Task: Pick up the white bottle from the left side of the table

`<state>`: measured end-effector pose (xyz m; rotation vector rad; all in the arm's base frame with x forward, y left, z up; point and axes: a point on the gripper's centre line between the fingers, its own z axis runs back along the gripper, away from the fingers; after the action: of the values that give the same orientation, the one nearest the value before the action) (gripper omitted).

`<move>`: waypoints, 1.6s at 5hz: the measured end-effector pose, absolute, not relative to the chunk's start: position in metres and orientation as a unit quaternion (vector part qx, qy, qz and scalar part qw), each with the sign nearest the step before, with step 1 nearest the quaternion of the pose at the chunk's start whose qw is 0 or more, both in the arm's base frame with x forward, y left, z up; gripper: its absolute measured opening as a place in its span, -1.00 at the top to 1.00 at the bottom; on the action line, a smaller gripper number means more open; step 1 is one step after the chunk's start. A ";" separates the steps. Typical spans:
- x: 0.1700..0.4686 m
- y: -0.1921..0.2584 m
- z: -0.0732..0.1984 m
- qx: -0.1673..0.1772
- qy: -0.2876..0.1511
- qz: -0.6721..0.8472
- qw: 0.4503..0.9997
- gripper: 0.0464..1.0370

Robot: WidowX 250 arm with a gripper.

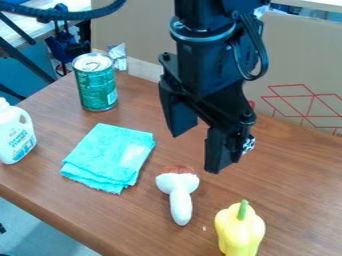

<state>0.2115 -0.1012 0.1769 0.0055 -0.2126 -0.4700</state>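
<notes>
- Legible txt/nos.: none.
- Can (95, 89), green: wraparound label w/ pale print, too sm. to read.
- Bottle (13, 134), white: blue print on front, illeg.
- Cardboard panel (294, 52), brn.: red line diagram (304, 106), crossed diag. lines.
- Gripper (198, 153), blk.: sm. blk./wht. marking (248, 144) on side, unclear.

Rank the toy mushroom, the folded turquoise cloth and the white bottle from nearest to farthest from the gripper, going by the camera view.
From the gripper:
1. Toy mushroom, just below it in the picture.
2. Folded turquoise cloth, to the picture's left of the mushroom.
3. White bottle, at the picture's far left, beyond the cloth.
</notes>
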 end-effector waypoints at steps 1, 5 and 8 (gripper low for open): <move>0.210 -0.100 0.171 0.005 -0.095 -0.234 0.968 -0.93; 0.220 0.055 0.185 0.005 -0.121 -0.124 0.985 -0.93; 0.149 0.127 0.183 -0.005 -0.089 -0.059 0.994 -0.93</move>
<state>0.1490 0.1275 0.1832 -0.0100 -0.1782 -0.1177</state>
